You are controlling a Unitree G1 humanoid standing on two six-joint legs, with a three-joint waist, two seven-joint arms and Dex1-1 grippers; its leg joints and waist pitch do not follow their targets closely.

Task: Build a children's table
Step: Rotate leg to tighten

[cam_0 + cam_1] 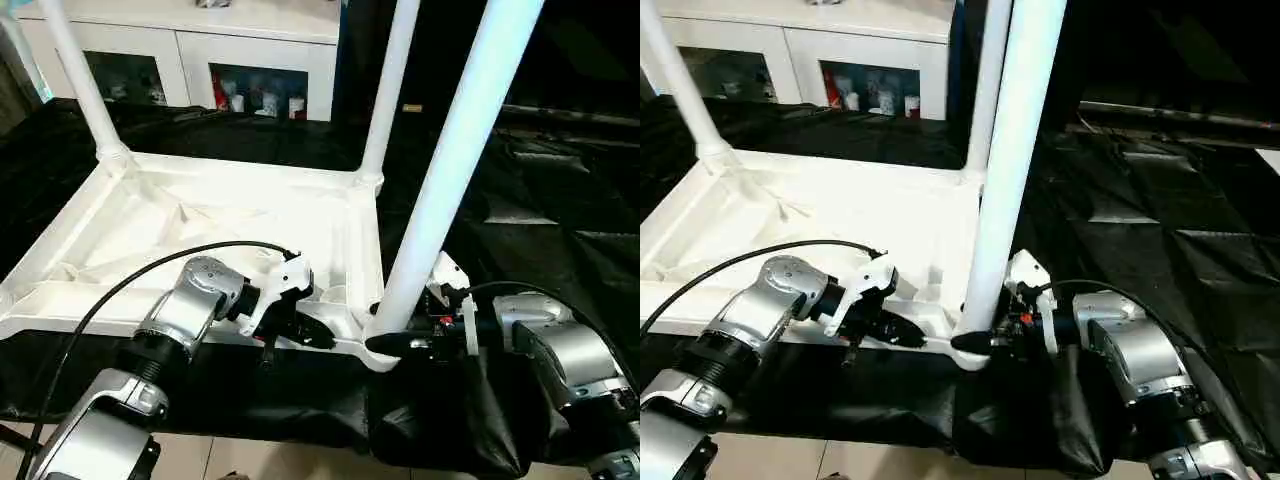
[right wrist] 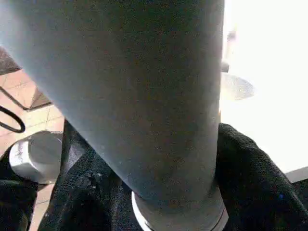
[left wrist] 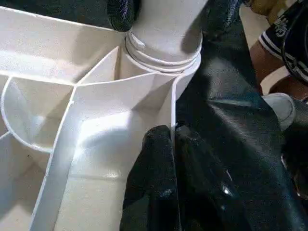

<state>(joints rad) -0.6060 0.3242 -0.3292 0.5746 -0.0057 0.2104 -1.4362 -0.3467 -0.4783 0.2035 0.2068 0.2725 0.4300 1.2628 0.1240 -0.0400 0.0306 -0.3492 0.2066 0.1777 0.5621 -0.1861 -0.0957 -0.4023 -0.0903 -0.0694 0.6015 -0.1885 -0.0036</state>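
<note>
The white tabletop (image 1: pixel 200 215) lies upside down on black cloth, ribbed underside up. Three white legs stand in its corner sockets: far left (image 1: pixel 80 80), far right (image 1: pixel 390 90) and near right (image 1: pixel 450 170). My left gripper (image 1: pixel 305 330) is at the near rim beside the near right corner. In the left wrist view its black fingers (image 3: pixel 154 159) pinch the thin rim wall, just short of the socket (image 3: pixel 163 53). My right gripper (image 1: pixel 400 335) reaches in from the right and clasps the base of the near right leg (image 2: pixel 134 96), one finger on each side.
A white cabinet with glass doors (image 1: pixel 250 50) stands behind the work. Black cloth (image 1: pixel 540 200) covers the surface and hangs over its front edge above a tiled floor (image 1: pixel 250 460). A black cable (image 1: pixel 130 280) arcs over my left forearm. A person's leg and shorts (image 3: pixel 281 108) are close by.
</note>
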